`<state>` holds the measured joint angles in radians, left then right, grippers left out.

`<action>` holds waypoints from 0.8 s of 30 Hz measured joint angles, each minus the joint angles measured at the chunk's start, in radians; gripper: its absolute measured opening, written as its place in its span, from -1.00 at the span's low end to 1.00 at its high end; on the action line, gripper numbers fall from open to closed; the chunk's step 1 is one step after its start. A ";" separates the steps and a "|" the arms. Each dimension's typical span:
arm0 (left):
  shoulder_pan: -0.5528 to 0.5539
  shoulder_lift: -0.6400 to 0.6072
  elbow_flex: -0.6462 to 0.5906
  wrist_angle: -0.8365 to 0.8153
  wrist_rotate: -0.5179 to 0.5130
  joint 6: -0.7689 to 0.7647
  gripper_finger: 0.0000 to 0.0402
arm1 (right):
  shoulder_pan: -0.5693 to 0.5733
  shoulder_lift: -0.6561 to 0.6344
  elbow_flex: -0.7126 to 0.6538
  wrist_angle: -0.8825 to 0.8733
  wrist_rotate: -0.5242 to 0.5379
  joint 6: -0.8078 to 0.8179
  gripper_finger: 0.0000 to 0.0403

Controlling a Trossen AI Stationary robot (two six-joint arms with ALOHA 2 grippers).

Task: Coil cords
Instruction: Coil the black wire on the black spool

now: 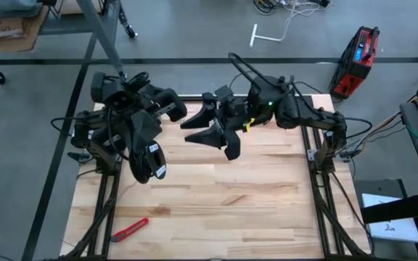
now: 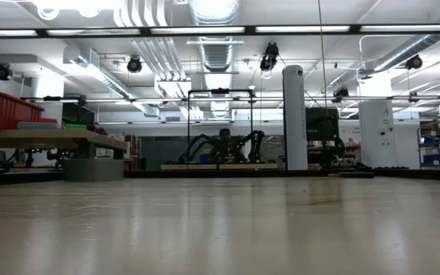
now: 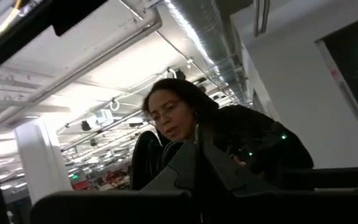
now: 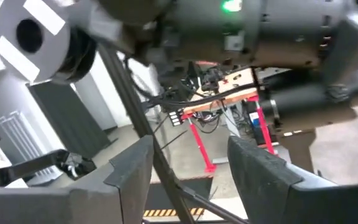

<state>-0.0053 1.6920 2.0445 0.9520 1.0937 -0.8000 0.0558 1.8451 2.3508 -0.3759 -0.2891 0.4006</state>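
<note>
Both arms are sitting folded at the back of the table [image 1: 223,196]; the right hand [image 1: 207,129] is hanging over the back middle with its two fingers [image 4: 132,177] spread apart and gripping nothing; the left hand [image 1: 147,161] is hovering over the left side, and whether it is clenched or released I cannot tell. The cord is not showing clearly in any view, so I cannot tell where it is lying; a red cutter [image 1: 130,229] is lying near the front left corner; a person [image 3: 185,118] is leaning in beyond the left arm.
</note>
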 joint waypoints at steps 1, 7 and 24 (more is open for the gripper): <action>0.002 0.000 0.000 0.000 -0.008 0.005 -0.99 | 0.005 0.004 0.001 0.001 0.000 -0.004 0.02; 0.020 0.000 0.000 -0.002 -0.084 0.034 -0.99 | 0.010 0.054 0.000 -0.030 -0.007 0.004 0.07; 0.044 -0.018 0.004 -0.036 -0.167 0.070 -0.99 | 0.005 0.061 -0.001 -0.011 -0.040 -0.018 -0.15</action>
<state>0.0388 1.6742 2.0487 0.9160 0.9265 -0.7296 0.0612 1.9057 2.3501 -0.3870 -0.3290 0.3826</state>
